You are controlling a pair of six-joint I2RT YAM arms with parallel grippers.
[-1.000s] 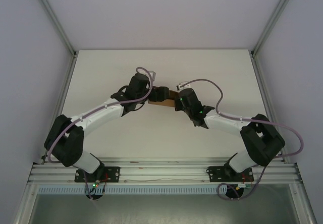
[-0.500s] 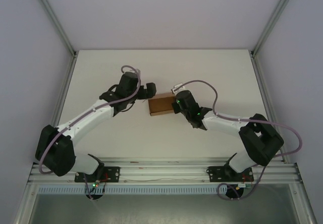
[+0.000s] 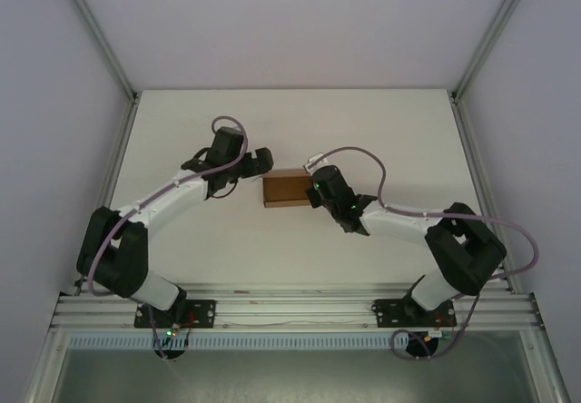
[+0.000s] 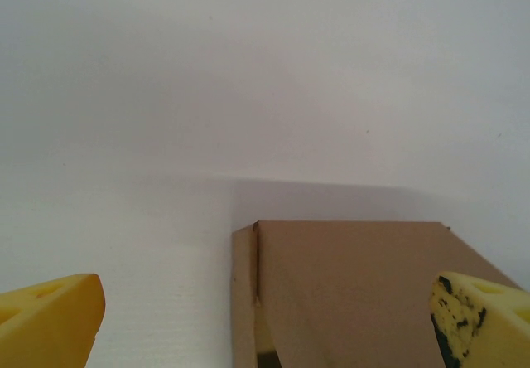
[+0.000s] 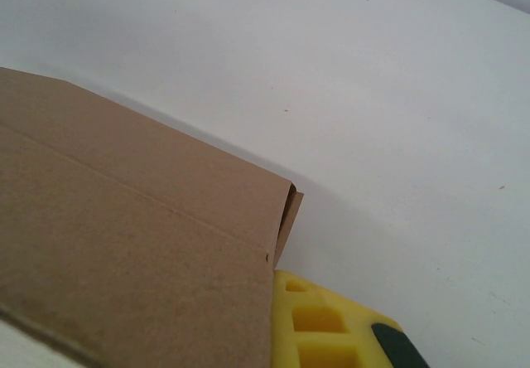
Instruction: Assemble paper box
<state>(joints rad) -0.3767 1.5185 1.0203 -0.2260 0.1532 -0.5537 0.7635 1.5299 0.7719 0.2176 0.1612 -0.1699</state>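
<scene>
Moved: vs 1 s ago, the left gripper (image 3: 262, 161) has backed off to the left, so the paper box (image 3: 284, 190) is uncovered from above. Box and right gripper (image 3: 315, 188) have shifted a bit nearer and left.
Box pos: mid-table (image 3: 182, 131), btwn the two grippers, long side running left-right.
Box shape: reads as an open rectangular tray. Top panel is still up, w/ one crease running along it in the right wrist view (image 5: 141, 235).
Corners: left wrist view shows the box (image 4: 348, 293) w/ a side wall turned down and a thin gap at the corner seam. Right wrist view shows a flap tucked in behind the corner, also not quite flush.
L gripper: released, yellow fingers (image 4: 50, 318) spread wide either side of the box end, touching nothing. In the top view it sits just left and far of the box.
R gripper: at the box's right end, touching it. One yellow finger (image 5: 331, 335) shows at the panel edge and cardboard hides the other, so I can't tell if it's clenched on the box.
Done (est.): walls folded up.
Left (est.): closing the top panel, seating those corner flaps flush. Can't tell if the tabs are locked.
</scene>
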